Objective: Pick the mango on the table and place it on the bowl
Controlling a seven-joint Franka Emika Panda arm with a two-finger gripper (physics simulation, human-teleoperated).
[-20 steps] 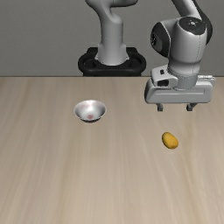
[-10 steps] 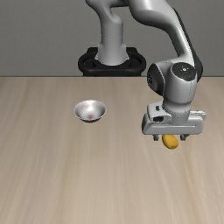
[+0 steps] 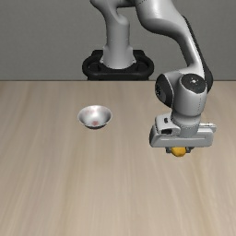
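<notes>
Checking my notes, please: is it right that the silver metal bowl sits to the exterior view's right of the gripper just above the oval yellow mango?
No: the silver metal bowl sits to the exterior view's left of the gripper just above the oval yellow mango.

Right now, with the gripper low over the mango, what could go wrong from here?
1. The gripper hides the upper part of the mango, so its centring is unconfirmed. An off-centre grasp could push the rounded fruit away across the table.
2. The metal bowl sits well off toward the exterior view's left and looks small, so the mango may roll out on release.
</notes>
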